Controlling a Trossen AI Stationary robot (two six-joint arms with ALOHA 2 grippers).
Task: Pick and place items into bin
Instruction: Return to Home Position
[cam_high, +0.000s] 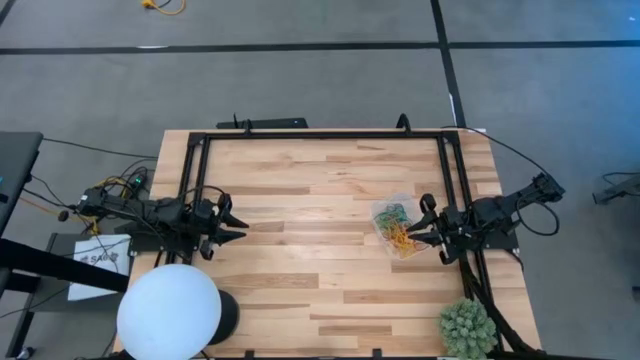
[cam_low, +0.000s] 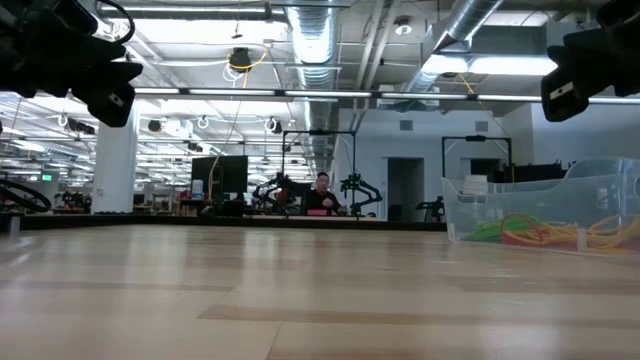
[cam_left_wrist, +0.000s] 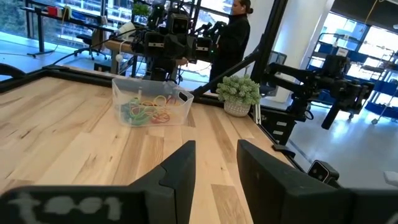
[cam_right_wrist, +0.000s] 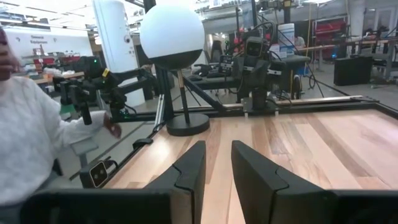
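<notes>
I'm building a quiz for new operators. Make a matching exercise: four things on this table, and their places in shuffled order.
1 bin
2 white globe
3 plant
4 left gripper

A left side of the table, open
B high view's bottom-right corner
C at the right gripper fingertips, holding rubber bands
D high view's bottom-left corner

Pairs: 1-C, 2-D, 3-B, 4-A

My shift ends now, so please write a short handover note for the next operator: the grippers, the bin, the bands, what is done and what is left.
Left gripper: open, empty, raised at the left side of the table.
Right gripper: open, empty, raised just beside the bin.
The bin stands upright on the table's right half and holds the red, green and yellow-orange rubber bands.
Done: no loose band shows on the table.
Left: probably only parking both arms; look once more before stopping.
</notes>
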